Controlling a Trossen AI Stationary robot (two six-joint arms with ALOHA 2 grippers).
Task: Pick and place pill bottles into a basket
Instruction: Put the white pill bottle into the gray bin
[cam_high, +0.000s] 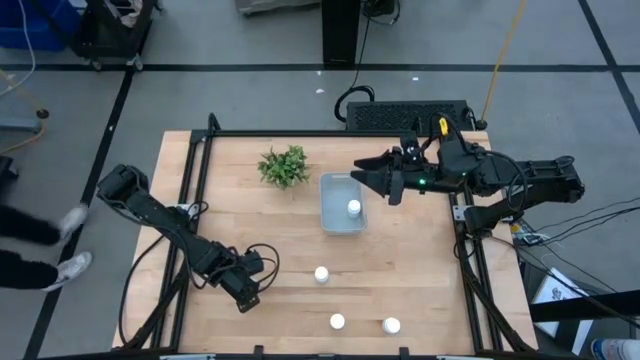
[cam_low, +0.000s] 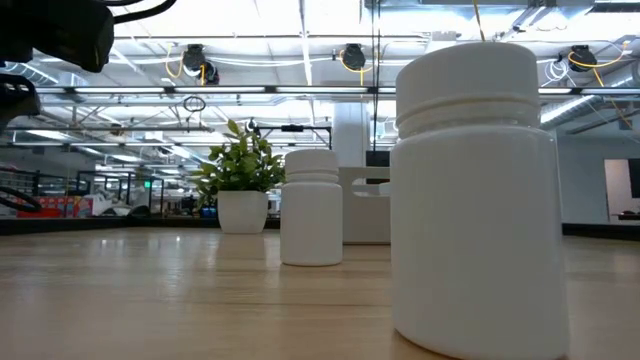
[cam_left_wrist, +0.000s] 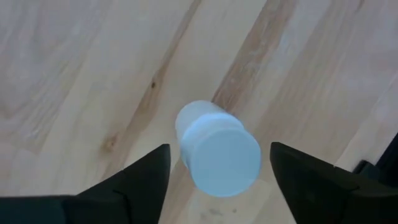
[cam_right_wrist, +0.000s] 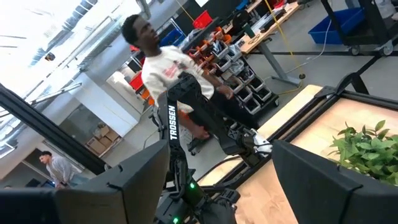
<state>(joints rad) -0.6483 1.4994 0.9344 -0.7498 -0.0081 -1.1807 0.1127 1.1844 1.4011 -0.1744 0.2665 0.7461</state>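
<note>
A white pill bottle (cam_left_wrist: 217, 155) stands upright on the wooden table between the open fingers (cam_left_wrist: 146, 177) of my left gripper (cam_high: 246, 297), near the table's front left. The fingers stand on either side of it with a gap, touching nothing. The gripper hides this bottle in the high view. The pale blue-grey basket (cam_high: 335, 215) sits mid-table and holds one bottle (cam_high: 354, 208). Three more bottles stand on the table (cam_high: 322, 274), (cam_high: 337, 322), (cam_high: 391, 325). My right gripper (cam_high: 366, 178) is open and empty above the basket's far right corner.
A green potted plant (cam_high: 284, 166) stands just left of the basket's far end. A black frame (cam_high: 190, 215) borders the table. A person walks on the floor beyond the table's left edge (cam_high: 40, 245) and also shows in the right wrist view (cam_right_wrist: 168, 68).
</note>
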